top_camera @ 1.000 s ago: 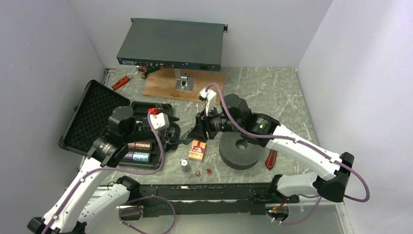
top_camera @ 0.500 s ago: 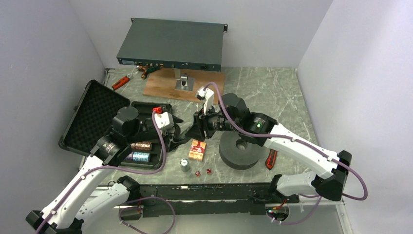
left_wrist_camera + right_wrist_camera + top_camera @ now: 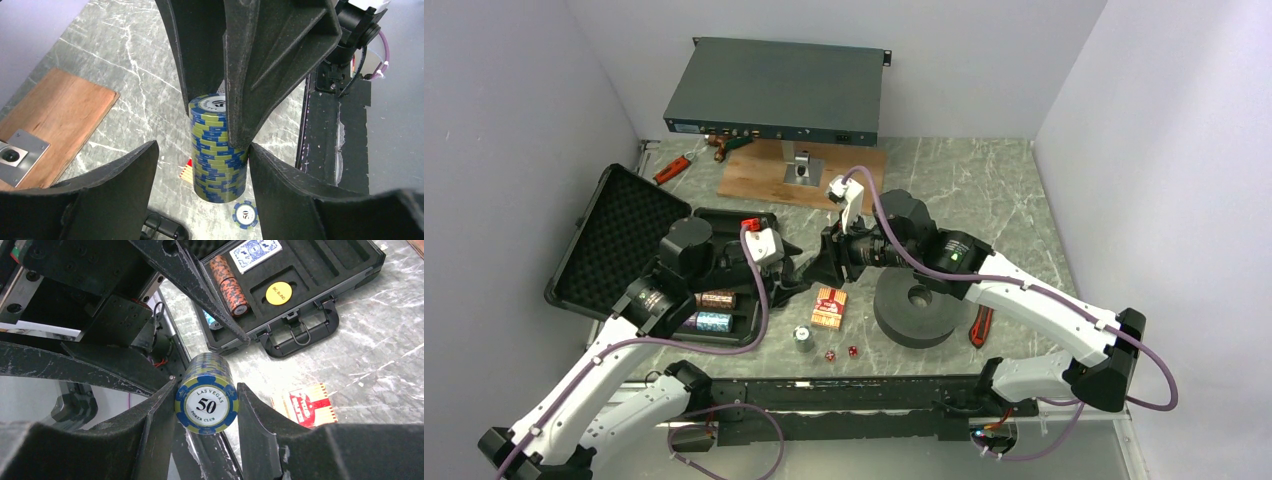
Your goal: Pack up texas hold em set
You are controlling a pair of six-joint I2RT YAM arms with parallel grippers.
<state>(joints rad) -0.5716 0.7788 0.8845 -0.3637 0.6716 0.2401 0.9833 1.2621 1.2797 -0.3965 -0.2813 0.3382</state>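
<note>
Briefcase of black plastic (image 3: 614,240), open, lies left on the grey-green marble surface (image 3: 984,180). I see my left fingers (image 3: 125,185) spread, straddling the blue-and-yellow poker chip stack (image 3: 206,402) just right of it; my right fingers (image 3: 255,420) clamp that stack.

Glossy chip stack (image 3: 206,399), matt rough fingers (image 3: 150,440) — veined stone table (image 3: 125,55)
</note>
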